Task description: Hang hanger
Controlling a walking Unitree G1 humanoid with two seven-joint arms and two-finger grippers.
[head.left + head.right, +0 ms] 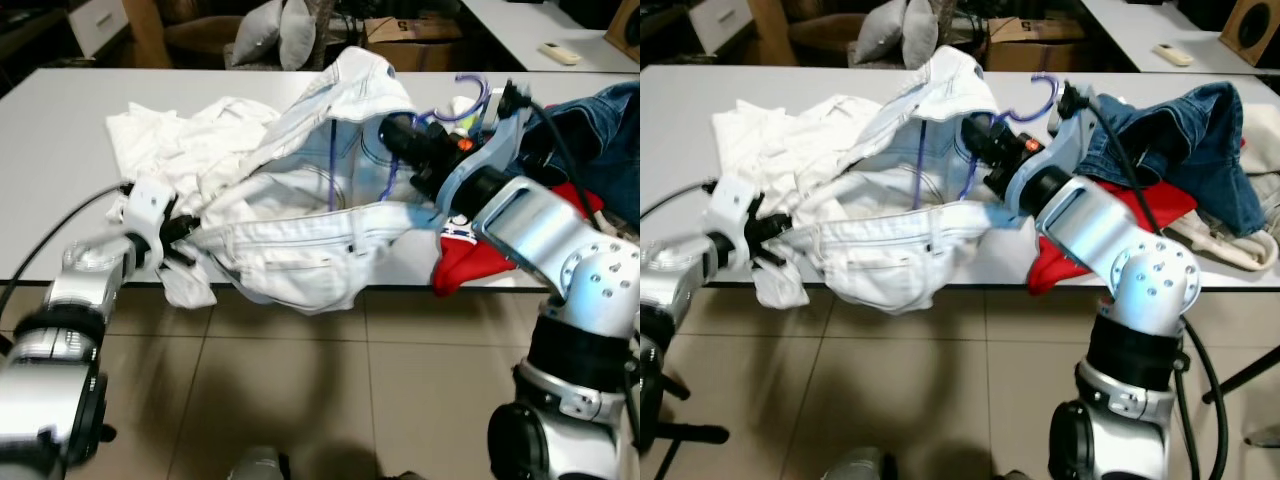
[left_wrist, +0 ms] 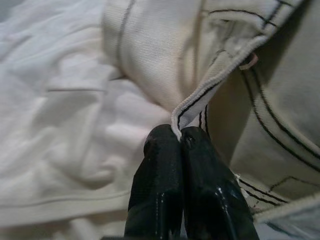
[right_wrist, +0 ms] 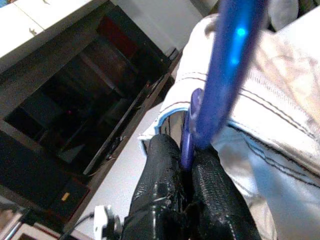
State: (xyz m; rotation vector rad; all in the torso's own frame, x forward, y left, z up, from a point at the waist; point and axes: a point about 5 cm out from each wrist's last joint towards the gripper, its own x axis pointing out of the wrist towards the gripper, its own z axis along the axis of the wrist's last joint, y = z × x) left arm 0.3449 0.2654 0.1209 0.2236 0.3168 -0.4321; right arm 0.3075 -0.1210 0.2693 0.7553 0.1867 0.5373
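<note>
One blue hanger (image 1: 462, 100) is in play, and the right gripper (image 3: 186, 155) is clenched on its thin wire, with the thicker blue bar rising just past the fingertips. The hanger sits partly inside one pair of white jeans (image 1: 300, 240), its hook poking up just behind the gripper at the far side of the white table (image 1: 60, 120). The left gripper (image 2: 180, 137) is pinched tight on a stitched edge of the same jeans at the near table edge, well apart from the right one, so the cloth stretches between the two.

Beyond the left gripper lies one crumpled white shirt (image 1: 170, 135). Beside the right arm lie one red garment (image 1: 470, 262) and one pair of blue jeans (image 1: 1180, 135). Farther back stand one cardboard box (image 1: 410, 38) whose printing is too small to read, two grey cushions (image 1: 272, 32), and a second table with one remote control (image 1: 558, 52).
</note>
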